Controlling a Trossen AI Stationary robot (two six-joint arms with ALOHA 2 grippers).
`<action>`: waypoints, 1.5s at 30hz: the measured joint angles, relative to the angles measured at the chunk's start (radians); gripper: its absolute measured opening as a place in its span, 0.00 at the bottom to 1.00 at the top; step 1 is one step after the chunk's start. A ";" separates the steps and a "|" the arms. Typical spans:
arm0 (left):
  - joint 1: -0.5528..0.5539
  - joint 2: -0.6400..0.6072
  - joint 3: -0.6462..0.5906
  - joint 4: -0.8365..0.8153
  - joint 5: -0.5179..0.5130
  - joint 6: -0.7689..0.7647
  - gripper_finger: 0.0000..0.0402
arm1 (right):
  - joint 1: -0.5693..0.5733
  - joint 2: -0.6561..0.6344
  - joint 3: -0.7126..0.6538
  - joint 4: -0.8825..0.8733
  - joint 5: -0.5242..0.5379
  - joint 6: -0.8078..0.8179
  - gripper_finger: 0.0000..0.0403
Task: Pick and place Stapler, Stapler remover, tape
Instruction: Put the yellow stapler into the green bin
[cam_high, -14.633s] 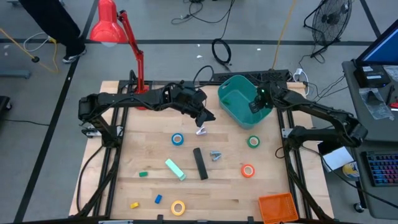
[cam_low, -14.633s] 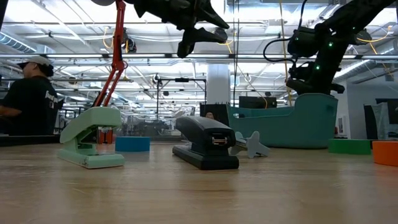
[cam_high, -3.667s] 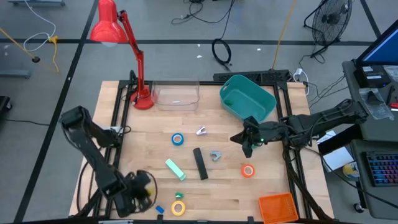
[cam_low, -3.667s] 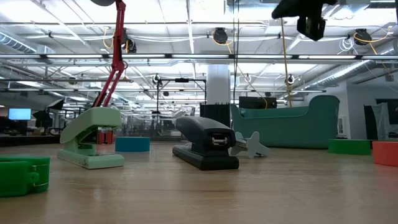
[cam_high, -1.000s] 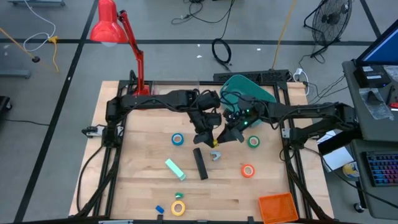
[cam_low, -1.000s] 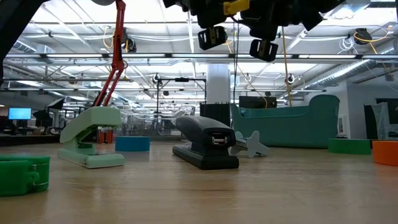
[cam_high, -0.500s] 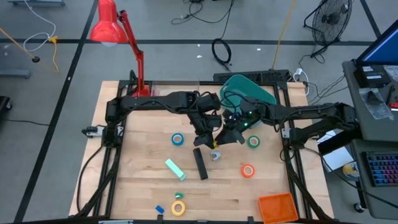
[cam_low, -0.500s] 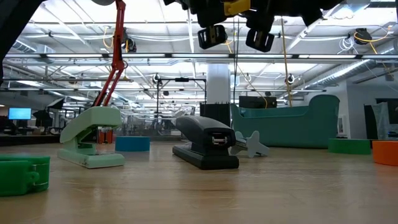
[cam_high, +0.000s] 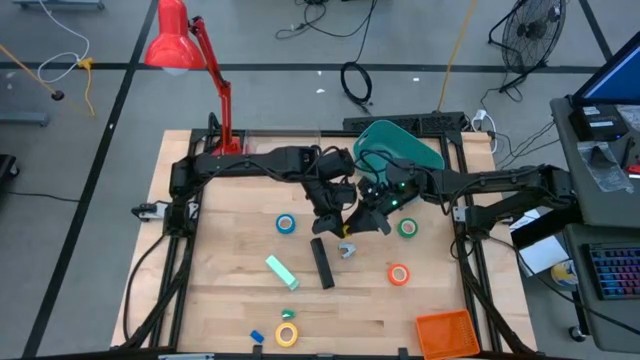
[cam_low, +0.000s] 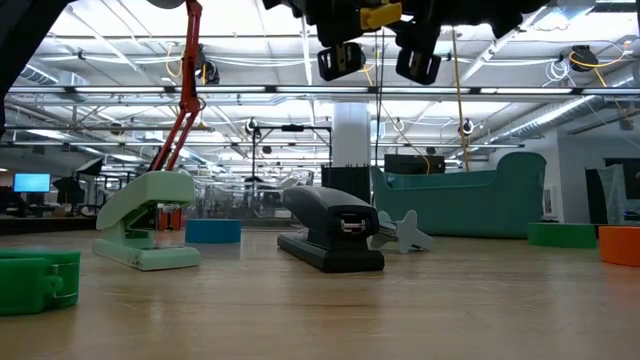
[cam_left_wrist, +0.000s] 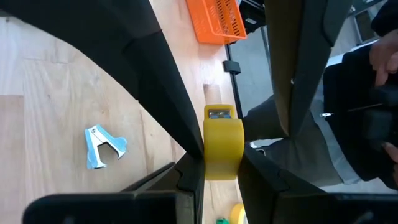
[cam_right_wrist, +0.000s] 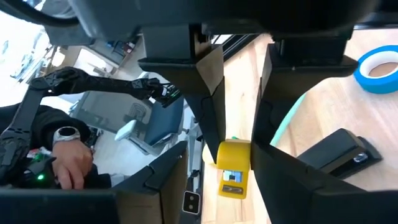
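Above mid-table the left gripper (cam_high: 340, 222) pinches a small yellow block (cam_left_wrist: 222, 142), the right gripper (cam_high: 365, 218) stands open around it, while the staplers (cam_high: 321, 262), remover (cam_high: 346, 249) and tape rolls (cam_high: 286, 224) lie unplaced on the table (cam_high: 200, 290).

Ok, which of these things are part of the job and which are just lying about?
Job: black stapler, mint stapler, remover, blue tape, green tape, orange tape, yellow tape.
Not the job: green block, blue block, yellow block, basket, lamp.
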 joint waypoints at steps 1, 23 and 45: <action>0.000 0.000 0.000 0.000 0.000 0.000 0.18 | 0.000 -0.001 0.000 -0.003 0.004 -0.001 0.41; 0.015 0.002 -0.001 0.029 0.031 -0.022 0.18 | 0.005 -0.001 0.000 -0.055 0.006 -0.048 0.24; 0.044 -0.003 -0.001 -0.005 0.043 -0.010 0.36 | -0.005 0.000 0.000 -0.071 0.052 -0.055 0.17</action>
